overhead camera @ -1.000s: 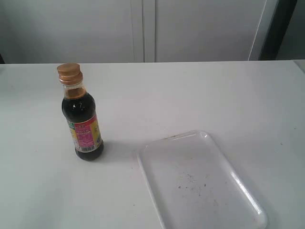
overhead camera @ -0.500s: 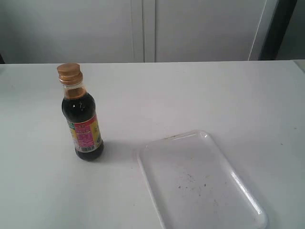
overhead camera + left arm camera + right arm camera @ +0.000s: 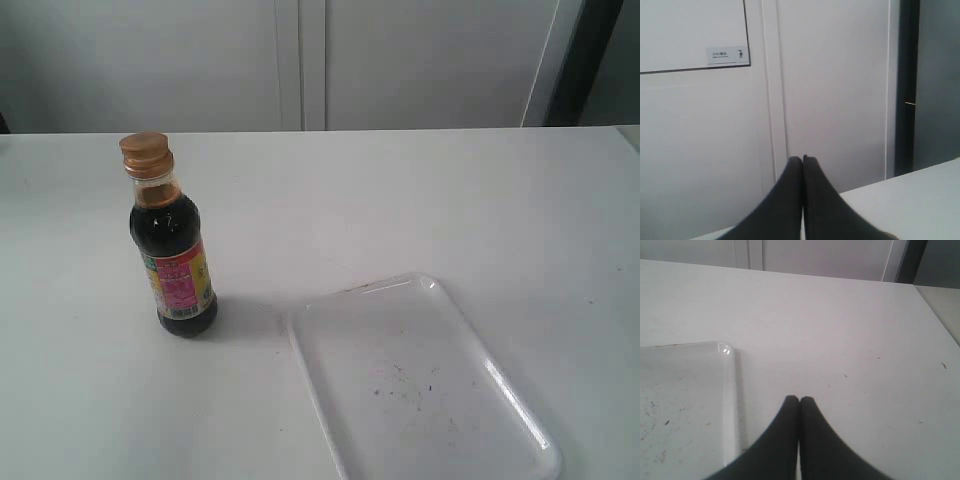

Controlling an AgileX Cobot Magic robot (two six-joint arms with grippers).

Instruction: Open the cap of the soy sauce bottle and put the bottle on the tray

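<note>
bottle: i see the soy sauce bottle [image 3: 173,256] upright on the bench [image 3: 400,200], cap [image 3: 146,152] closed, left of the tray [image 3: 420,385].
left fingers [image 3: 802,160]: pressed together, empty.
right fingers [image 3: 799,401]: pressed together, empty, beside the tray's rim.

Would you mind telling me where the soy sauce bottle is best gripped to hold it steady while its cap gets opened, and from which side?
Probably the wide labelled body of the soy sauce bottle, approached level from the left of the exterior view. It stands upright, the table on that side is free, and a low hold leaves the narrow neck and golden cap clear for the other hand.
</note>
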